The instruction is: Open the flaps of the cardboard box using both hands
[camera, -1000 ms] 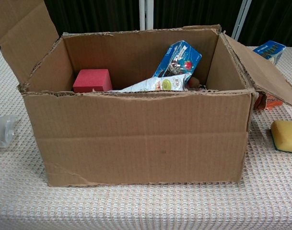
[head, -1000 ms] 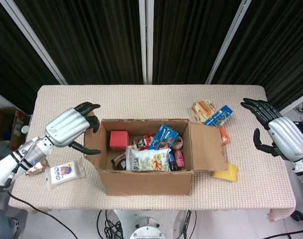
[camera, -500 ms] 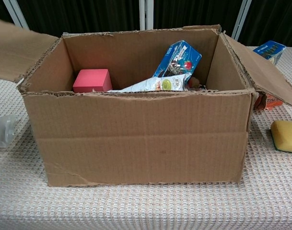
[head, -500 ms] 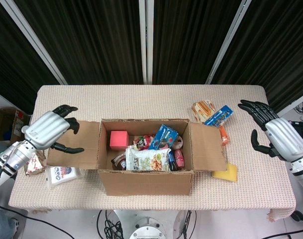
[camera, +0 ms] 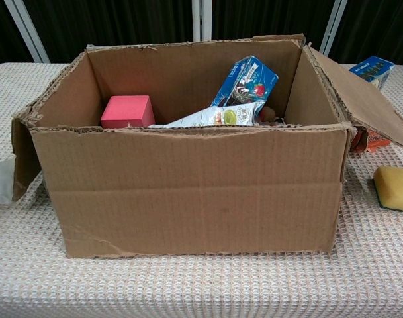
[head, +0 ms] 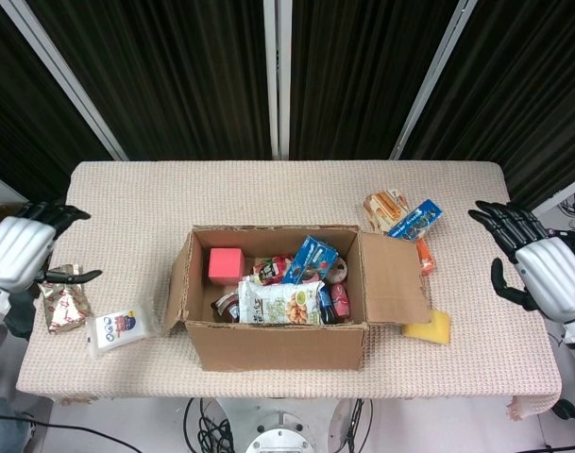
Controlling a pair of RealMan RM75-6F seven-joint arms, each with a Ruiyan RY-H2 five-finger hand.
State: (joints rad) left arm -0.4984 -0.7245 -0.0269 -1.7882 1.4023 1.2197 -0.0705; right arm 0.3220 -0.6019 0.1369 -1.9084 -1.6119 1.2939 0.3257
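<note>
The cardboard box sits mid-table with both side flaps folded outward, the left flap hanging down its side and the right flap slanting out; print on the packets inside is too small to read. Well left of the box the left hand hovers with fingers spread, holding nothing. Well right of the box the right hand does likewise.
</note>
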